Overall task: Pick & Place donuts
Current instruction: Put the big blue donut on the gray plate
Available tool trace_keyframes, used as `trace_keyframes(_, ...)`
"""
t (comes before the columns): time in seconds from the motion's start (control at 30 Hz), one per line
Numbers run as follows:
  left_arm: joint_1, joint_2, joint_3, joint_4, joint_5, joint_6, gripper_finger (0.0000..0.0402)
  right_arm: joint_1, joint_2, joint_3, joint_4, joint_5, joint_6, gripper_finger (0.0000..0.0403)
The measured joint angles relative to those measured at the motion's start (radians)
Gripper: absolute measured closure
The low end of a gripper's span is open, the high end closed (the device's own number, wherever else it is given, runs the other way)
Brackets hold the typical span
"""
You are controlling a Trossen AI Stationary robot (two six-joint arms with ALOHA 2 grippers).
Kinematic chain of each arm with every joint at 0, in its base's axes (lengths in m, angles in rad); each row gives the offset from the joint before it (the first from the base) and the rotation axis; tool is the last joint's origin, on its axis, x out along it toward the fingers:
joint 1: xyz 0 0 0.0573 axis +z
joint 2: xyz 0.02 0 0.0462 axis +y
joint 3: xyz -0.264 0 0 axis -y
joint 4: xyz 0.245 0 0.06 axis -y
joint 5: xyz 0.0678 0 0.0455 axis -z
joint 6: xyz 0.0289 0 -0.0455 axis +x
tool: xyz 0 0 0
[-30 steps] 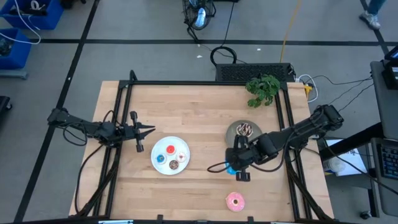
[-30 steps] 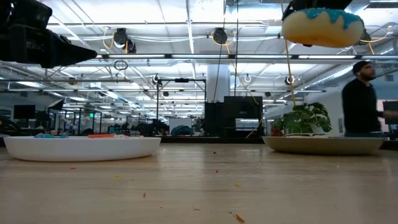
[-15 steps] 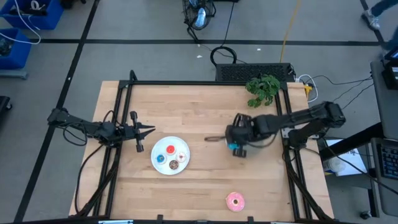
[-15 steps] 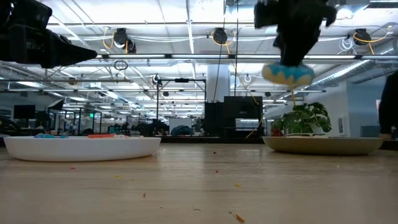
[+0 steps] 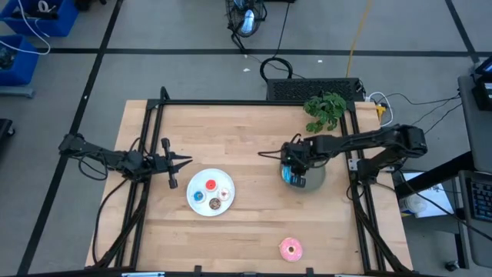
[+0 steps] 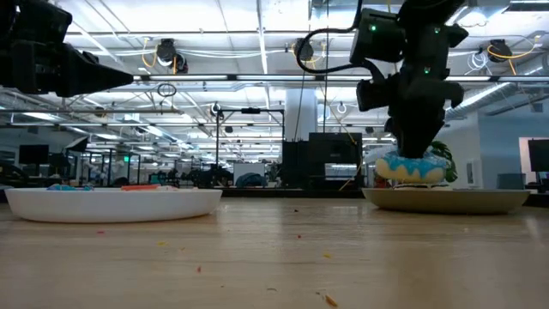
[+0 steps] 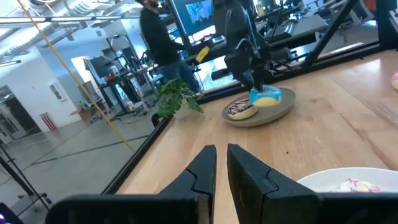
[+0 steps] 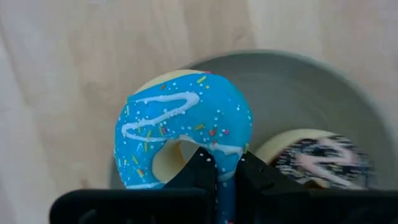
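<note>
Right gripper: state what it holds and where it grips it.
The right gripper holds the blue-iced donut, pinching its ring at one side, one finger through the hole, over the grey plate. The left gripper holds nothing.

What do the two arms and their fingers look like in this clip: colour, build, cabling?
Both arms are dark, near black, built of slim jointed segments. The left gripper ends in two tapered matte-black fingers on a blocky black base. The right gripper has the same wedge-shaped black fingers; in the low view a black cable loops off its boxy wrist, where a small green light shows.
</note>
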Motion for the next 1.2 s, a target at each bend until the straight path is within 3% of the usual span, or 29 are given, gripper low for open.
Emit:
trace_keyframes(0.13, 0.0, 0.0, 0.0, 0.005, 0.0, 0.0, 0.0355, -0.011, 0.001, -0.03, 0.048, -0.048, -0.004, 0.0389)
trace_keyframes(0.67, 0.0, 0.0, 0.0, 0.007, 0.0, -0.001, 0.0355, -0.037, 0.001, -0.101, 0.11, -0.043, 0.012, 0.0381)
trace_keyframes(0.9, 0.0, 0.0, 0.0, 0.007, 0.0, -0.001, 0.0355, -0.035, 0.001, -0.103, 0.116, -0.024, 0.04, 0.0336)
trace_keyframes(1.2, 0.0, 0.0, 0.0, 0.007, 0.0, -0.003, 0.0355, -0.035, 0.001, -0.103, 0.056, -0.017, 0.082, 0.0244)
